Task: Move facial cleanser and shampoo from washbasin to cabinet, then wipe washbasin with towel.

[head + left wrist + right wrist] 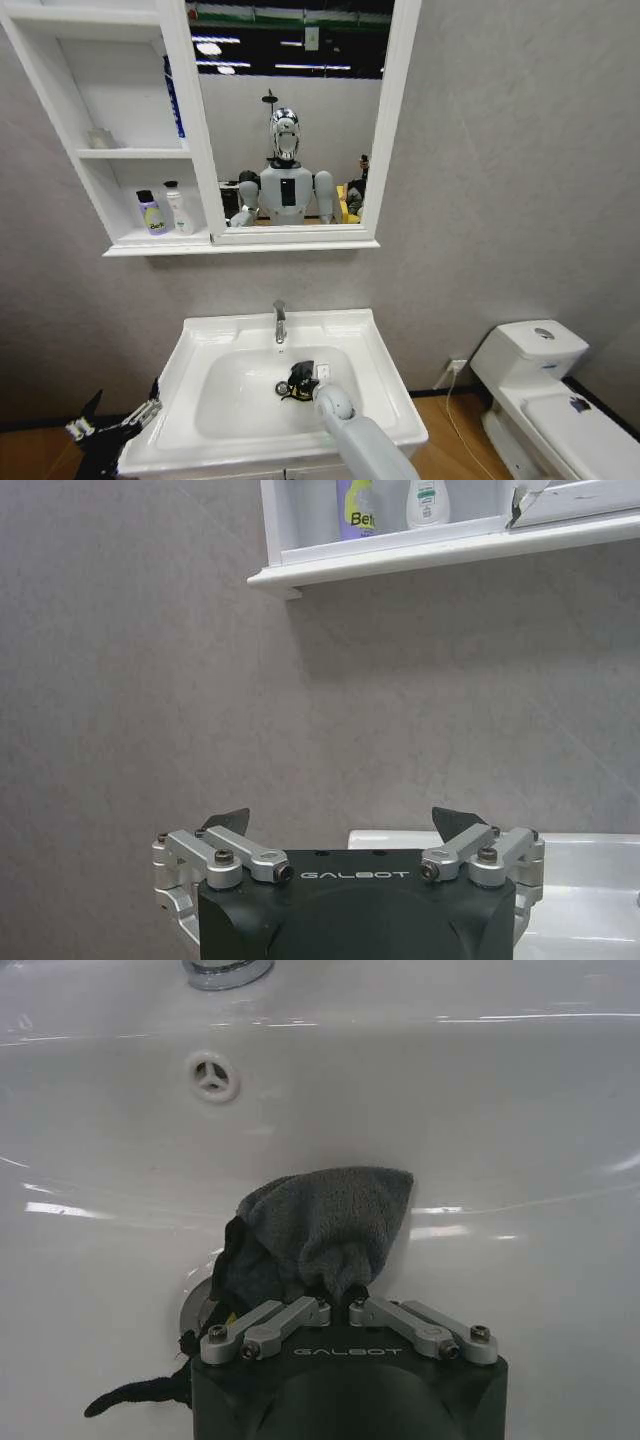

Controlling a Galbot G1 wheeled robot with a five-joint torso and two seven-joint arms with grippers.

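My right claw [340, 1305] pinches the dark grey terry towel [325, 1225] over the white ceramic washbasin's [385, 375] metal drain; I should press flat and sweep its bowl evenly.

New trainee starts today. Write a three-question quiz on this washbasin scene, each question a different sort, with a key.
1. True or false: the two bottles stand on the cabinet.
2. What does the right gripper hold? A sponge; B towel; C bottle.
3. Fill in: the left gripper is open beside the ____, holding nothing.

Key: 1 true; 2 B; 3 washbasin.
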